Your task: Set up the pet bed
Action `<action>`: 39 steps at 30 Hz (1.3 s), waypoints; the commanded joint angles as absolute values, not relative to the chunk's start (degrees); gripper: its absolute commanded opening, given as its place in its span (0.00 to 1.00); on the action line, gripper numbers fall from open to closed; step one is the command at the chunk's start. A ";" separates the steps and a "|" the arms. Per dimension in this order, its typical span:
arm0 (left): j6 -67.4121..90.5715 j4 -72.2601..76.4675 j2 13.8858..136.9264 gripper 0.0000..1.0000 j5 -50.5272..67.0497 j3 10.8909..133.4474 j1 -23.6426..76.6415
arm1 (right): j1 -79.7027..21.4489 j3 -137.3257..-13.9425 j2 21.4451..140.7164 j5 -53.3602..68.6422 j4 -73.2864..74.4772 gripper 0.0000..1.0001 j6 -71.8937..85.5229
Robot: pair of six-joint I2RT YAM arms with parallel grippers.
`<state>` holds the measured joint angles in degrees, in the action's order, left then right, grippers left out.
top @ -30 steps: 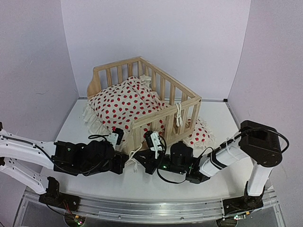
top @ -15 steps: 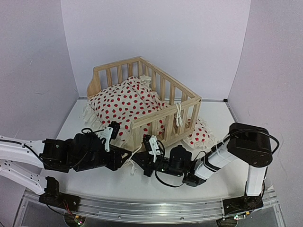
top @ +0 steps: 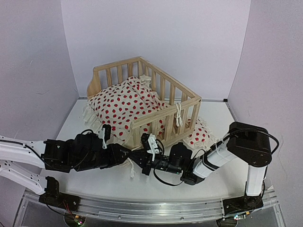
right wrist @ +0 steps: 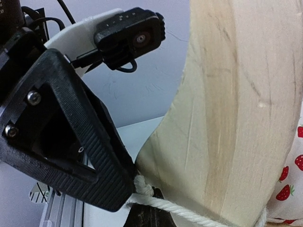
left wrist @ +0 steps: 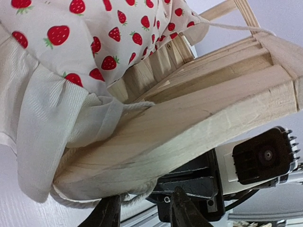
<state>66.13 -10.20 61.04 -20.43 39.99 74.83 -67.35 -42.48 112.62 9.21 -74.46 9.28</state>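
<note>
The pet bed [top: 163, 115] is a pine frame with slatted rails, and its strawberry-dotted cushion [top: 125, 101] spills over the open left side. Both grippers meet at the bed's near corner post [right wrist: 236, 118]. My left gripper [left wrist: 144, 215] is open under that corner [left wrist: 189, 127], with a white tie string [left wrist: 75, 204] looped by its left finger. The right gripper [right wrist: 147, 218] is shut on the knotted tie string [right wrist: 189, 215], which wraps round the post. In the top view the left gripper [top: 127, 155] and the right gripper [top: 138, 159] almost touch.
A small dotted pillow [top: 199, 132] lies against the bed's right side. Another string is tied on the right corner post [top: 178, 113]. The cushion's white ruffle [left wrist: 52, 118] hangs over the open left side. Grey walls close in on three sides.
My left gripper has opened and risen a little. The right gripper has pushed left to the bed's near corner, still shut on the string.
</note>
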 commanded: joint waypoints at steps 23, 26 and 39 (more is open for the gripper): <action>80.88 -4.14 62.27 0.11 -28.09 38.61 73.64 | -67.15 -43.92 112.81 14.28 -77.12 0.00 5.01; 80.45 -4.06 62.16 0.05 -28.03 38.44 73.64 | -67.15 -43.40 112.60 14.46 -77.23 0.00 5.29; 77.72 -0.77 58.93 0.00 -27.80 35.18 73.63 | -67.21 -34.19 105.94 1.75 -70.31 0.41 13.88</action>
